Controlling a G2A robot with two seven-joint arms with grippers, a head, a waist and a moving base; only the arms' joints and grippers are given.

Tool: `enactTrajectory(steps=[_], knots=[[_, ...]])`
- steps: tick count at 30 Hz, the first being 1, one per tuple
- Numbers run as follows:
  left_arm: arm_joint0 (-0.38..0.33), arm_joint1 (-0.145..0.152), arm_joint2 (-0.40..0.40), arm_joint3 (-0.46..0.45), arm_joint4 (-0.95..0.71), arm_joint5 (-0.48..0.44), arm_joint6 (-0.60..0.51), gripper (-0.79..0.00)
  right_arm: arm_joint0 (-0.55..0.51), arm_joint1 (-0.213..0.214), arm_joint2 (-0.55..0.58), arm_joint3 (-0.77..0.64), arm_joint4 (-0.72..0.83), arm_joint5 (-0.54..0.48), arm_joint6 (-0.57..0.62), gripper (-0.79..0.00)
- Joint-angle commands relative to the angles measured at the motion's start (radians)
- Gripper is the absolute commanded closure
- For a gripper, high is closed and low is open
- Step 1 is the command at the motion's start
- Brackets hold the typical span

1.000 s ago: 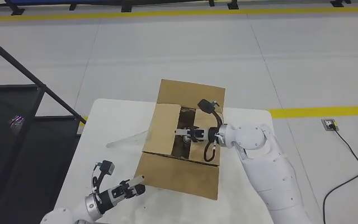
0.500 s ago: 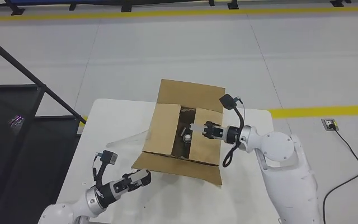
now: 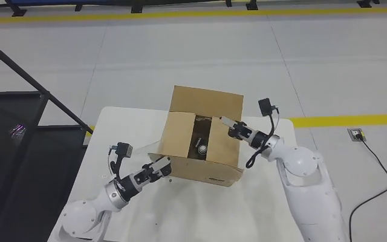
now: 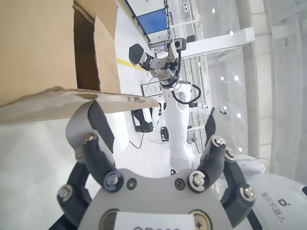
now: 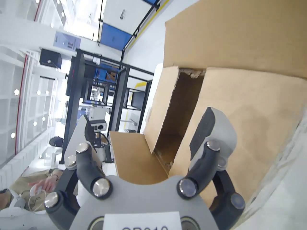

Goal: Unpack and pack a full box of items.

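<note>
A brown cardboard box point(image 3: 199, 169) stands in the middle of the white table point(image 3: 121, 127), its left and right flaps folded inward around a dark gap. Down in that gap lies a small round-topped item point(image 3: 202, 147). My left gripper point(image 3: 162, 168) is open at the box's near left corner. In the left wrist view the left gripper point(image 4: 156, 123) has one finger point(image 4: 100, 123) just under a flap edge point(image 4: 115, 96). My right gripper point(image 3: 230, 126) is open by the upper edge of the right flap. In its own wrist view the right gripper point(image 5: 146, 130) faces the box point(image 5: 239, 48).
The table's far edge runs close behind the box. A black frame point(image 3: 30, 85) stands beside the table on the left. A yellow floor line point(image 3: 338, 121) runs to the right. Bare table lies left of the box and in front of it.
The near flap, lying flat towards the front a second ago, now stands up. My left gripper rose to the box's near corner. My right gripper drew back out of the opening to the right.
</note>
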Motion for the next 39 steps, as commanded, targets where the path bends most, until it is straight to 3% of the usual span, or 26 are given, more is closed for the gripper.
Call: enactTrajectory(steps=[1, 11, 16, 22, 28, 39], knots=[[-0.018, -0.002, 0.021, 0.013, 0.027, 0.002, 0.035, -0.785, 0.036, -0.004, -0.018, 0.066, -0.018, 0.015, -0.089, -0.785], [-0.1, -0.013, 0.093, 0.089, 0.057, 0.032, 0.138, -0.785, 0.251, -0.035, -0.093, 0.404, -0.06, 0.055, -0.452, -0.785], [-0.128, -0.017, 0.12, 0.118, 0.061, 0.04, 0.159, -0.785, 0.334, -0.044, -0.108, 0.546, -0.051, 0.045, -0.49, -0.785], [-0.149, -0.02, 0.143, 0.142, 0.068, 0.046, 0.176, -0.785, 0.434, -0.051, -0.122, 0.735, -0.017, -0.013, -0.441, -0.785], [-0.163, -0.022, 0.153, 0.154, 0.067, 0.055, 0.18, -0.785, 0.506, -0.053, -0.106, 0.899, 0.076, -0.171, -0.329, -0.785], [-0.179, -0.024, 0.171, 0.159, 0.074, 0.073, 0.187, -0.785, 0.553, -0.018, -0.004, 1.033, 0.3, -0.424, -0.048, -0.785]])
